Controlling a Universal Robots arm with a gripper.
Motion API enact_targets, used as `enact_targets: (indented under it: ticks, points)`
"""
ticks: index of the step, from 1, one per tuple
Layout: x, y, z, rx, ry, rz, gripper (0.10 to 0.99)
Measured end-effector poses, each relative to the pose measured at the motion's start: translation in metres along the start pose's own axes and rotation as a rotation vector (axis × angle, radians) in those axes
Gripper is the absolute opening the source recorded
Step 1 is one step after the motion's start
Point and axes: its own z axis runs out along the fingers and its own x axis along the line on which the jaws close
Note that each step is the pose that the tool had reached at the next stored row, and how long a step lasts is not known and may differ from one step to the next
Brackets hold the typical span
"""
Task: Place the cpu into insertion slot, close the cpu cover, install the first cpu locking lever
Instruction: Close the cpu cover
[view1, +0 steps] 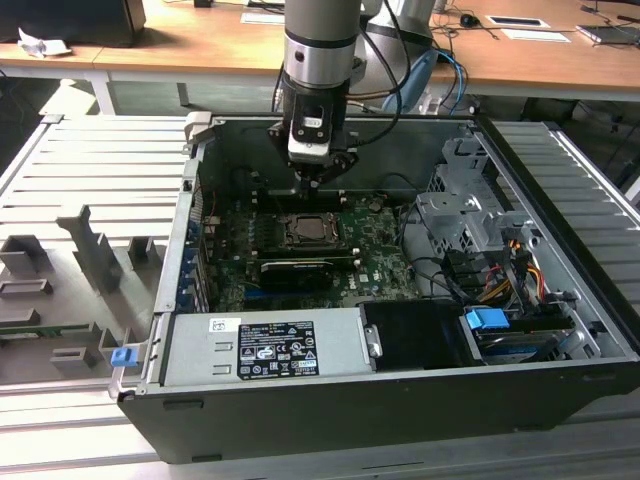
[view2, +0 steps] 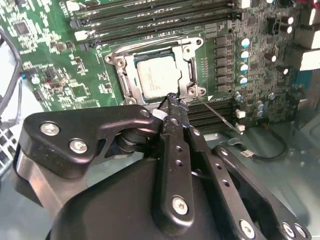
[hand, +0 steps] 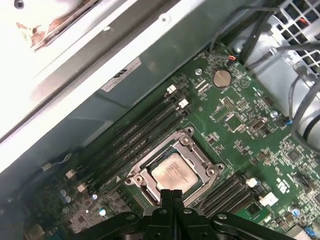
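The cpu lies flat in its socket on the green motherboard inside the open computer case; both wrist views show it. The cpu cover lies flat as a grey metal frame around the chip. A thin metal locking lever sticks out sideways from one socket corner. My gripper hangs just above the socket's far edge. Its fingertips are pressed together with nothing between them.
Black memory slots run along both sides of the socket. A grey power supply fills the case's near side, and a drive cage with cables stands at the exterior view's right. A grey fixture tray lies at the left.
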Motion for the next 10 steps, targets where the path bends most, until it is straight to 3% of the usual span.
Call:
enact_targets:
  ticks: [6, 10]
  points:
    - [0.0, 0.0, 0.0, 0.003, 0.0028, -0.125, 0.106]
    - [0.0016, -0.0012, 0.0, 0.004, 0.0039, -0.173, 0.106]
